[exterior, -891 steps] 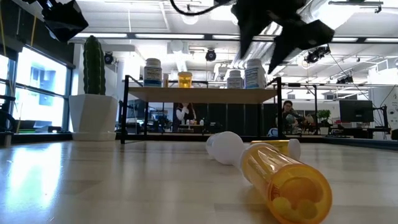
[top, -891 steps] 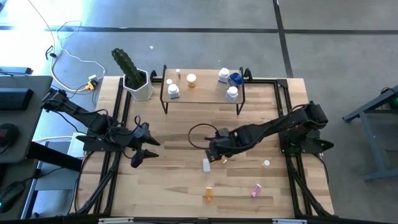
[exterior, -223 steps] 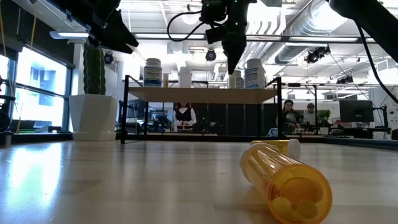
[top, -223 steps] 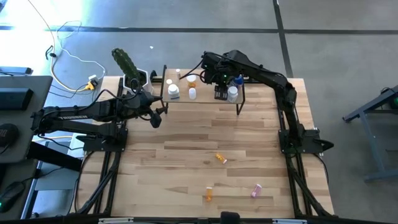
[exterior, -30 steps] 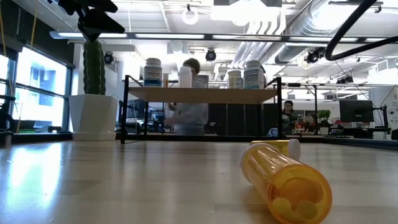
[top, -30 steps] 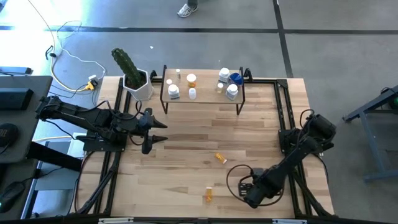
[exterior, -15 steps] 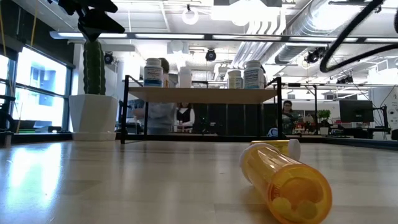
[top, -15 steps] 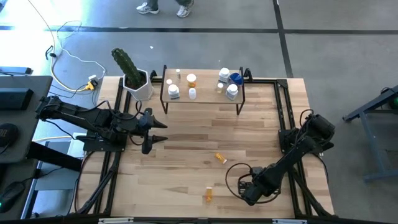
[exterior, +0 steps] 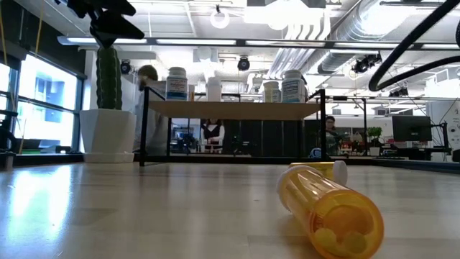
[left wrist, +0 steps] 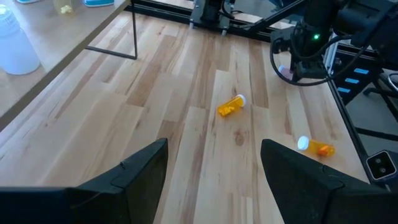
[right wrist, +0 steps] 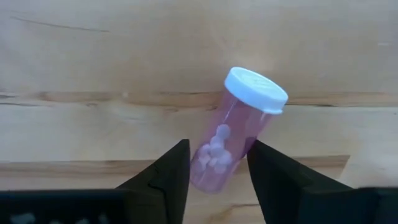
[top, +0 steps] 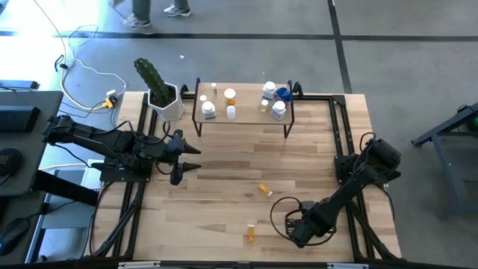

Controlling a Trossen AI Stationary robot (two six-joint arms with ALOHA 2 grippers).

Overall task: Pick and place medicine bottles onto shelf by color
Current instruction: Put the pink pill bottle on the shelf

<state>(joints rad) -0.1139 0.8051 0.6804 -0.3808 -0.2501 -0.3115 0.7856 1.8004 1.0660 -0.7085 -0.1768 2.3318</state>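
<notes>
A pink medicine bottle [right wrist: 231, 134] with a white cap lies near the table's near right corner, and my right gripper [right wrist: 217, 152] stands over it, closing on it; the high view shows only the gripper [top: 301, 226], not the bottle. Two orange bottles [top: 264, 190] [top: 251, 234] lie on their sides on the tabletop; one fills the low view [exterior: 330, 212]. The shelf [top: 250, 112] stands at the far edge carrying white bottles [top: 208, 110], an orange one [top: 230, 96] and a blue one [top: 282, 95]. My left gripper [top: 187, 157] hangs open above the table's left side. My right gripper is closing on the pink bottle's body near its bottom end [right wrist: 208, 163] between its two fingers. The fingers come from above, pointing down, and lie across the bottle. The bottle lies on its side on the tabletop, its white cap [right wrist: 256, 89] sticking out past the fingers.
A cactus in a white pot [top: 168, 104] stands at the shelf's left. Black frame rails [top: 345, 142] run along the table's sides. Bare wood [top: 224, 179] stretches between the shelf and the loose bottles. A person [exterior: 147, 108] shows beyond the shelf.
Both arms have moved. A person beyond the table's far edge has walked toward the left.
</notes>
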